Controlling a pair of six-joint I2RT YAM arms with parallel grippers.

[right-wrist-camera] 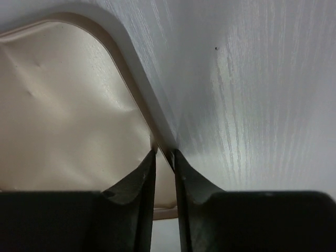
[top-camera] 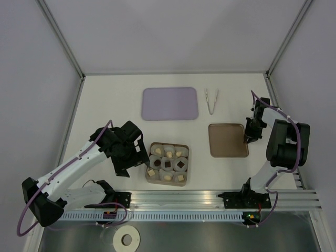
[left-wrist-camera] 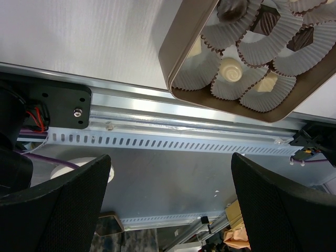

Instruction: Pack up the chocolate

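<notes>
The right pincer (right-wrist-camera: pixel 164 154) pinches the rim of the brown lid (right-wrist-camera: pixel 68 105). The left pincer (left-wrist-camera: pixel 168 176) is wide apart beside the box (left-wrist-camera: pixel 181 58) of chocolate (left-wrist-camera: pixel 231 71).

A white table (top-camera: pixel 110 100) is enclosed on the left, far and right by pale walls (top-camera: pixel 173 31); a metal rail (top-camera: pixel 184 197) is fixed along its near edge.
</notes>
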